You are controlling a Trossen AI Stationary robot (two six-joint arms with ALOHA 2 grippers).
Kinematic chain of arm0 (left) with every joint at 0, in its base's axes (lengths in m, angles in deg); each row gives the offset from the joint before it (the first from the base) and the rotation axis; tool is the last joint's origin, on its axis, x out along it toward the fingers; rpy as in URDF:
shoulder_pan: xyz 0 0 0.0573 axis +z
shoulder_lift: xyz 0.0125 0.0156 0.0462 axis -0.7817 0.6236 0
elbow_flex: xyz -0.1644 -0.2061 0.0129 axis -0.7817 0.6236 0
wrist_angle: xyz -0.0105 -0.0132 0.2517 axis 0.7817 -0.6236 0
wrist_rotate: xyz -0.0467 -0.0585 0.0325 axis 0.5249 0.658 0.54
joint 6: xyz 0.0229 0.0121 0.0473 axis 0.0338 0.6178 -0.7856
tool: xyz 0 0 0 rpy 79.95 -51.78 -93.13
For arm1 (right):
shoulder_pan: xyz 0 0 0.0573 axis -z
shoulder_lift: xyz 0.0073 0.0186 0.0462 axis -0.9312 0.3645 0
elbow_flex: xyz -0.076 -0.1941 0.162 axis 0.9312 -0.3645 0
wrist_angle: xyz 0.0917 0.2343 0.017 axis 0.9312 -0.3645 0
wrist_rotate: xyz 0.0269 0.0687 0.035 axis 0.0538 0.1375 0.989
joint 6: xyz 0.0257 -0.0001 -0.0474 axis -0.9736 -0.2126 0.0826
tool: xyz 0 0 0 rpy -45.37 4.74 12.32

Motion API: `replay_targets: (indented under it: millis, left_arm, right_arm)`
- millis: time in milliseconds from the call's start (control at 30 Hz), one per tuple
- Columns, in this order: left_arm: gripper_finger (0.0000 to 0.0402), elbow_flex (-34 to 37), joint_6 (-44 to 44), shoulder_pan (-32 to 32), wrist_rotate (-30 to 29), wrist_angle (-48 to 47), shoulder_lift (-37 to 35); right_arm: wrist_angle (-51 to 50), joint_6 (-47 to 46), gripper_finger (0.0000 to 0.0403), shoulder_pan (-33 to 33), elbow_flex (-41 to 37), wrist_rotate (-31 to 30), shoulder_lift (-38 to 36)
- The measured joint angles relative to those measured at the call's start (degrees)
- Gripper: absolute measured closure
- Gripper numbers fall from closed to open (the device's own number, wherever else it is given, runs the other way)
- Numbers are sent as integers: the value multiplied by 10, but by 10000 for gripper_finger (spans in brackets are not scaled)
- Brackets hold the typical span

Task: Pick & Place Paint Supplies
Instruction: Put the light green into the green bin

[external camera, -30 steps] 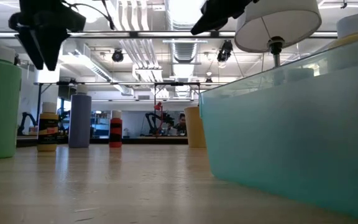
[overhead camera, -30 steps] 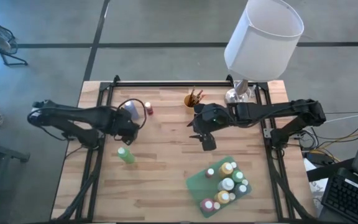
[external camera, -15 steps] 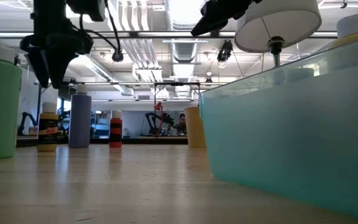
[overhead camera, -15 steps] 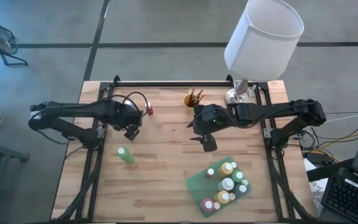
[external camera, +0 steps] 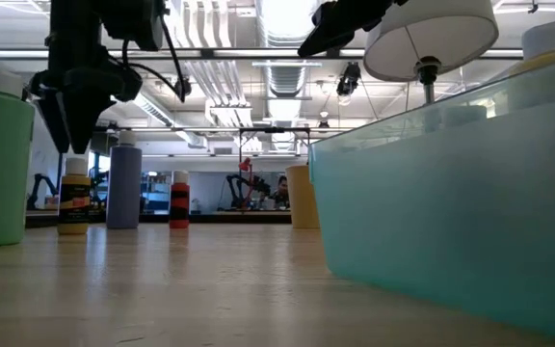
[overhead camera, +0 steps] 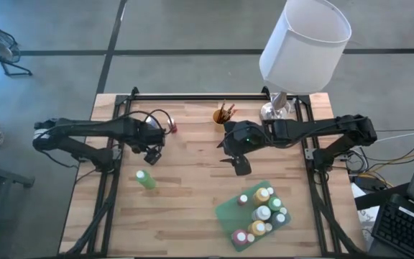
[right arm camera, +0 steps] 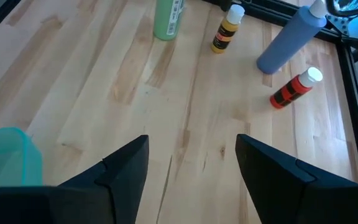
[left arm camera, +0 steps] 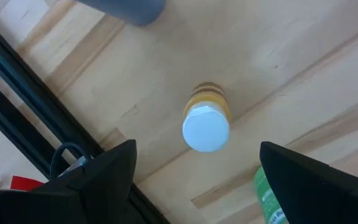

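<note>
Lowered over the yellow bottle (left arm camera: 206,122), left gripper (left arm camera: 191,180) gapes; green tray (overhead camera: 230,211) holds bottles.

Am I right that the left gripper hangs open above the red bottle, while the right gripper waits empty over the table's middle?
Not quite: the left gripper hangs open above the white-capped yellow bottle, as the left wrist view shows. The right gripper does wait empty over the table's middle.

I am viewing two dark, slender, jointed arms. A black cable is looping above the left pincer (overhead camera: 152,154), whose fingers (left arm camera: 98,180) are showing as broad black wedges; the right pincer (overhead camera: 240,167) is showing the same matte black finish.
</note>
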Motion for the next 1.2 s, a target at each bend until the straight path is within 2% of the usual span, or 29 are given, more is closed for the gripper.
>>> replay_targets:
  millis: [467, 900, 1200]
  left_arm:
    - [62, 53, -23, 23, 22, 72, 0]
    - [136, 59, -43, 46, 48, 90, 0]
    - [161, 61, -42, 46, 48, 93, 0]
  right_arm:
    - [0, -2, 204, 0, 0, 0, 0]
    - [0, -2, 229, 0, 0, 0, 0]
    - [-9, -5, 244, 0, 0, 0, 0]
